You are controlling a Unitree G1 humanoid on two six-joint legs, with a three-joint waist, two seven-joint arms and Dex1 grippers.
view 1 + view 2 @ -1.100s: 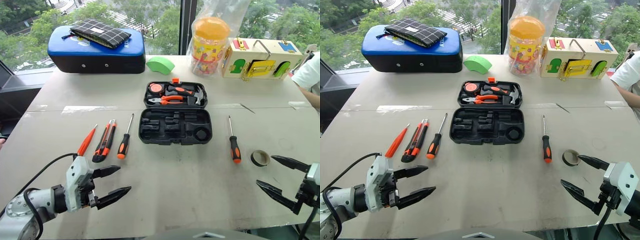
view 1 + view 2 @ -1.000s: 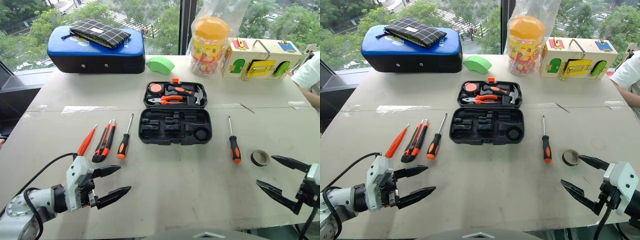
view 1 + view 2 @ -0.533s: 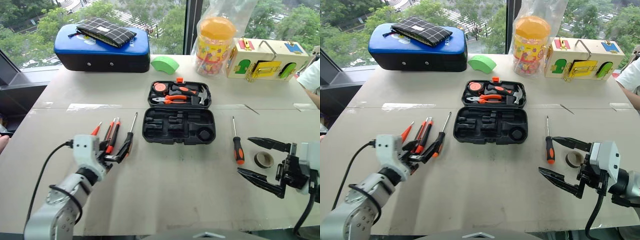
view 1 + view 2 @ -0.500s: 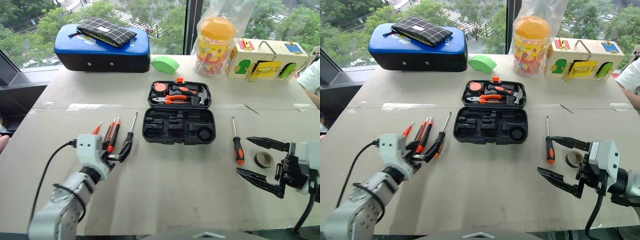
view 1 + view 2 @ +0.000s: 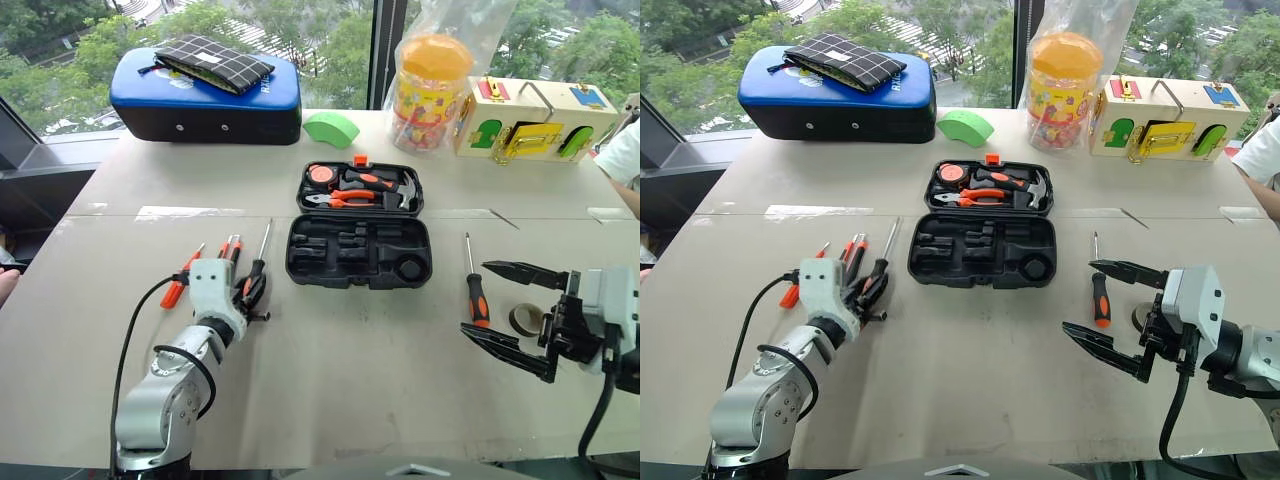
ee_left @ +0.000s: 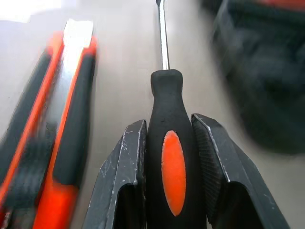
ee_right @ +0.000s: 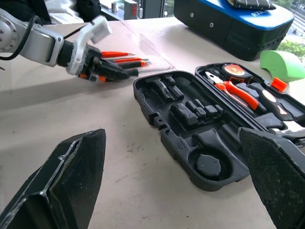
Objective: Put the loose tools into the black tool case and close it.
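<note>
The black tool case (image 5: 292, 265) lies open mid-table; its near half has bare recesses, and its far half holds a hammer, pliers and a tape measure. Left of it lie a thin orange screwdriver (image 5: 180, 283), a utility knife (image 6: 62, 129) and an orange-and-black screwdriver (image 6: 174, 167). My left gripper (image 5: 250, 295) is shut on that screwdriver's handle, which is just being lifted off the table. Right of the case lies another screwdriver (image 5: 478, 305). A dark tape roll (image 5: 522, 318) sits partly hidden behind my right gripper (image 5: 1078, 297), which hovers wide open with nothing in it.
Along the far edge stand a blue-topped black case (image 5: 205, 100) with a chequered pouch (image 5: 215, 62) on it, a green block (image 5: 330, 128), a bagged yellow jar (image 5: 430, 80) and a wooden latch box (image 5: 530, 118). A person's sleeve (image 5: 625, 165) shows at the right edge.
My left gripper has reached forward over the table to the tools and closed on the screwdriver's handle. My right gripper has drifted left towards the other screwdriver and stayed open.
</note>
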